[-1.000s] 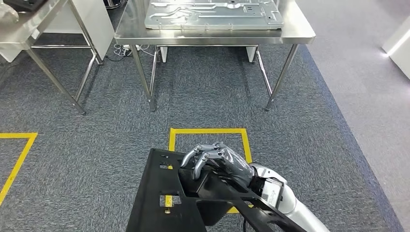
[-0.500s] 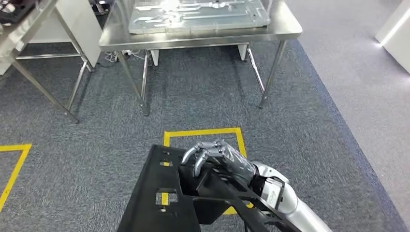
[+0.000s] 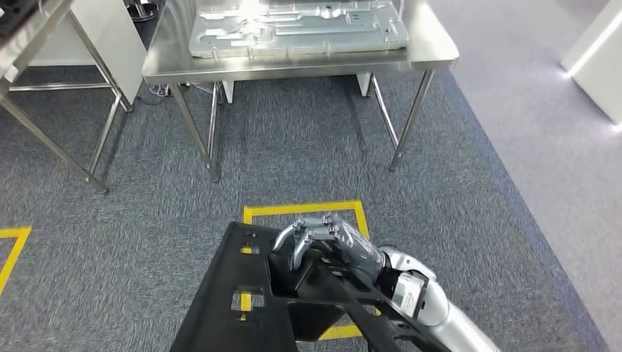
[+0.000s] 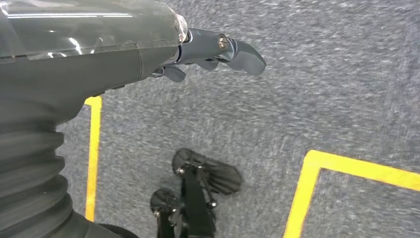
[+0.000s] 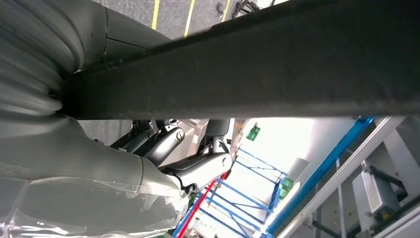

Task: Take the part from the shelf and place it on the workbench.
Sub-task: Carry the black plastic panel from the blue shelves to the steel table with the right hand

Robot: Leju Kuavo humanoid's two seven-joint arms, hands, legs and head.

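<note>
- Where the head view begins at far left, a yellow floor-tape corner [image 3: 10,249] lies on the grey carpet [image 3: 132,249], and above it stands the leg frame of a second steel table [image 3: 55,139].
- Left hand [image 4: 148,47]: seen from its wrist camera, hanging over carpet. Fingers [image 4: 237,49] extend loosely, slightly apart, nothing between them. Yellow tape lines [image 4: 93,158] run on the floor below it.
- Upper centre: stainless workbench [image 3: 293,62] on four thin legs. A pale grey pressed-metal panel [image 3: 297,29] lies flat on its top, taking up most of the surface.
- Below the bench, a yellow taped square [image 3: 304,210] on the carpet, partly covered by the carried part.
- Lower centre: black plastic part [image 3: 235,293], a flat frame with rectangular cut-outs and a bar running toward the lower right. It is off the floor, in front of the robot, well short of the workbench.
- Right hand [image 3: 326,242]: fingers curled down over the upper inner edge of the part, gripping it. In the right wrist view the part's black bar [image 5: 277,64] crosses close to the lens, with dark fingers [image 5: 163,144] bent beneath it.
- Silver right forearm [image 3: 433,308] enters from the lower right.
- Far right: paler grey flooring [image 3: 543,132] borders the carpet; a white object [image 3: 598,59] sits at the edge, too cropped to name.
</note>
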